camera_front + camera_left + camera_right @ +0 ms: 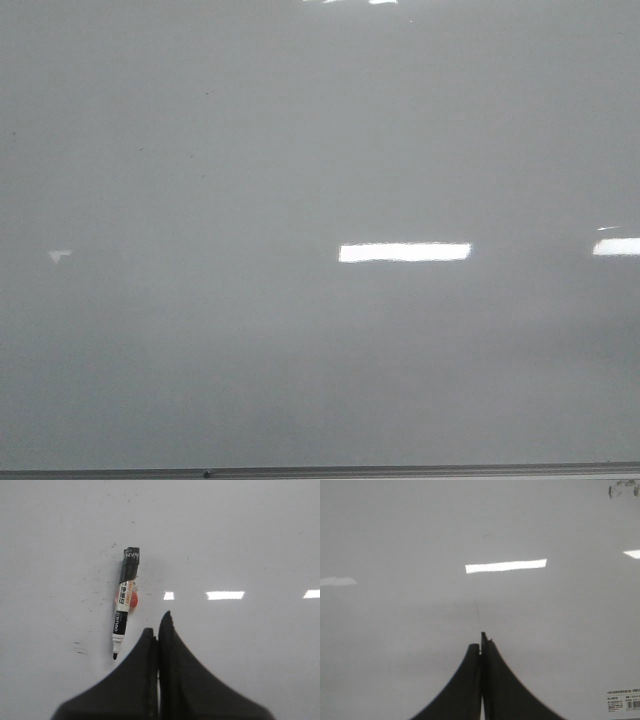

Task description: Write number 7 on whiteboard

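- Glossy grey-white whiteboard (300,150) fills my front feed, thin grey edge along its near side; I see no 7 on it.
- Black marker (124,605) lies uncapped on the whiteboard, just beside my left gripper (159,625), untouched.
- Left jaws pressed together, empty.
- Right gripper (481,642) over bare whiteboard, jaws together too.

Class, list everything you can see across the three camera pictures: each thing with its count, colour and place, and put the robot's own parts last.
whiteboard: one, glossy pale grey-white, fills every view; thin grey edge along the bottom of the front view; no 7 drawn on it.
marker: one, black and white barrel over a round red patch, uncapped with black tip bare, lying flat on the board just ahead of the left tool; seen only in the left wrist view.
label sticker: one, white with small print and a barcode, on the board in the right wrist view.
left tool: one, black, shut, holding nothing.
right tool: one, black, shut, holding nothing.
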